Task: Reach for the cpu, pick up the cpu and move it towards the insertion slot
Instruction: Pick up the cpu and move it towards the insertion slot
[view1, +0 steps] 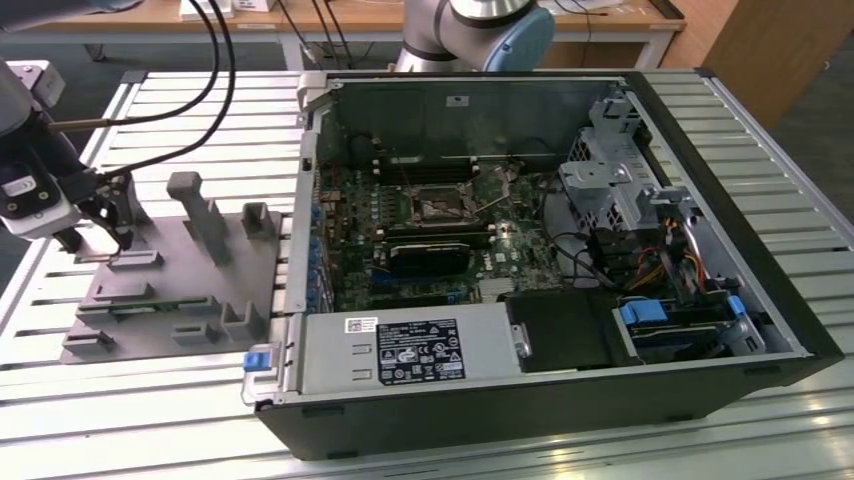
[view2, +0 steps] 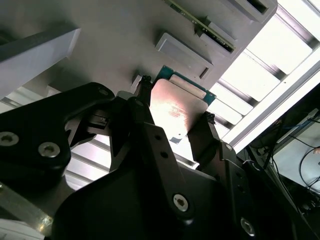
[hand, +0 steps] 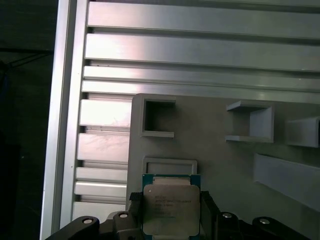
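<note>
Gripping the cpu (hand: 171, 210) by two opposite edges, the gripper (hand: 171, 216) has its black fingers (hand: 207, 207) drawn in narrow against the chip's sides, as both wrist views show. The first wrist view looks onto the cpu's grey metal lid and green rim, just beside a shallow rectangular frame (hand: 170, 165) moulded into the grey plate (hand: 225, 170). The second wrist view sees the cpu (view2: 176, 107) from a lower angle: its shiny face catches the light, and a finger (view2: 144, 102) touches each side. I cannot tell whether the cpu rests on the plate or hangs just above it.

The exterior view adds the insertion slot (view1: 437, 204), which sits on the motherboard (view1: 400, 225) inside the open computer case (view1: 310, 150), near the middle of the picture. There the gripper (view1: 110, 238) is at about nine o'clock, over the grey plate (view1: 187, 270), with the slot well apart from it toward three o'clock. Between them stand tall grey posts (view1: 198, 205) and the case's side wall. A long black card (view1: 427, 257) lies just at six o'clock of the slot. Everything rests on a slatted metal table (view1: 174, 110).

The wrist (view1: 27, 190) stands upright with the fingers pointing down at the plate's corner. Cables (view1: 200, 80) curve down to it from twelve o'clock. Another robot arm stands at twelve o'clock, beyond the case.
</note>
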